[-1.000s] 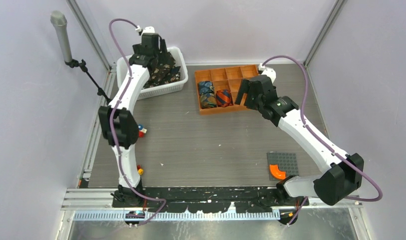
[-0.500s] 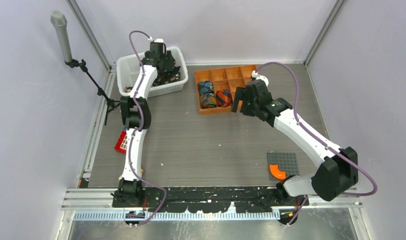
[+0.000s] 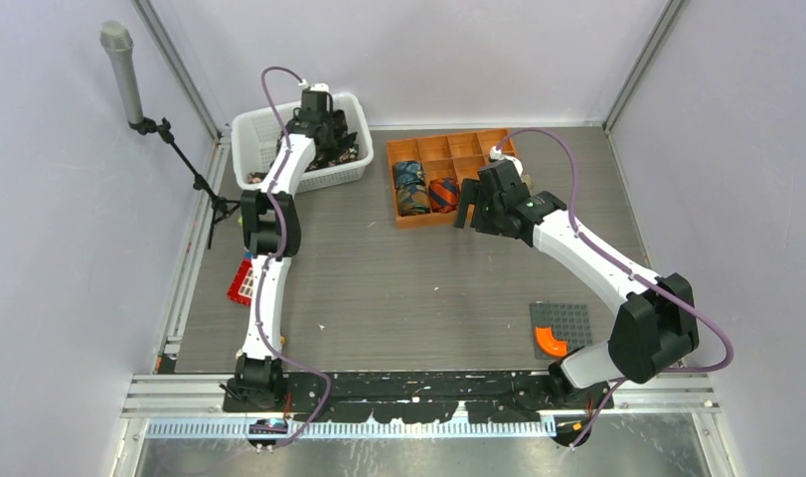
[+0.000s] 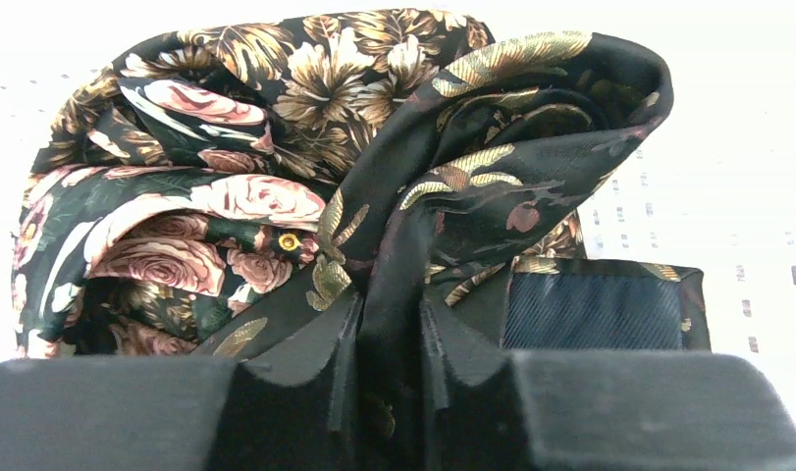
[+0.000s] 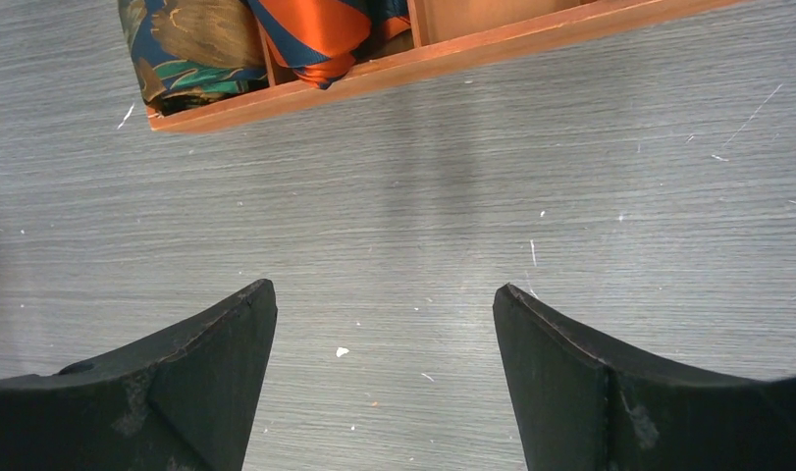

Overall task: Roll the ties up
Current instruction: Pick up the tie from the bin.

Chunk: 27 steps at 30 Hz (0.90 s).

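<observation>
- Step in hand: pick-up of an unrolled tie. The left end effector (image 4: 389,343) is clamped on a fold of the black floral tie (image 4: 511,147), with fabric pinched between both fingers.
- Stock location: this tie lies heaped against rose-print tie fabric (image 4: 178,226) inside the white basket (image 3: 247,129), at the far left of the bench (image 5: 570,216).
- Right end effector (image 5: 384,339): fingers wide apart, holding nothing, poised over bare bench just beside the orange tray (image 5: 492,49).
- Finished items: a blue roll, an olive-green roll (image 5: 192,34) and an orange-red roll (image 5: 320,34), in adjoining tray compartments.
- Next move, as judged: lift the tie clear of the heap, carry it to open bench and lay it flat for rolling.
- Obstructions: neighbouring fabric may drag up with it, and the basket wall sits close.
- Also present: grey studded plate (image 3: 567,316), orange curved piece (image 3: 551,343), microphone (image 3: 123,75). All lie well apart from the likely path.
</observation>
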Each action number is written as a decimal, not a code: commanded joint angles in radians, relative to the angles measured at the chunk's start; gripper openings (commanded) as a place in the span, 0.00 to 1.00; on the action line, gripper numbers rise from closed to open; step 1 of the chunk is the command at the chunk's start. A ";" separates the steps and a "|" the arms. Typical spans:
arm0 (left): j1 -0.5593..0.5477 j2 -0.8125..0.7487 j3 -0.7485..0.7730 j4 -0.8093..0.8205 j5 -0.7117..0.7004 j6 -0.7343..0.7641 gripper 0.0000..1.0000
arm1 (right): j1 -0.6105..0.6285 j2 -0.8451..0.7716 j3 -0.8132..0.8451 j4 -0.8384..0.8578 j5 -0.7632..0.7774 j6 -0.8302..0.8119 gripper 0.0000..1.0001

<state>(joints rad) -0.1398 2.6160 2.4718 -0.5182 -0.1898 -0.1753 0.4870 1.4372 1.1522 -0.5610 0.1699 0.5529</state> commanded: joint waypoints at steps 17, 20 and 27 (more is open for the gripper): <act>-0.004 -0.387 -0.038 -0.016 0.019 -0.062 0.09 | 0.007 -0.139 0.041 -0.027 -0.056 0.067 0.84; -0.010 -0.441 -0.044 -0.029 0.040 -0.088 0.00 | 0.008 -0.153 0.043 -0.033 -0.051 0.065 0.84; -0.060 -0.629 -0.052 -0.095 0.121 -0.140 0.00 | 0.008 -0.189 0.083 -0.075 -0.021 0.037 0.84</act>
<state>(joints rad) -0.1585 2.1559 2.4123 -0.5842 -0.1284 -0.2840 0.4900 1.3087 1.1736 -0.6228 0.1238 0.6033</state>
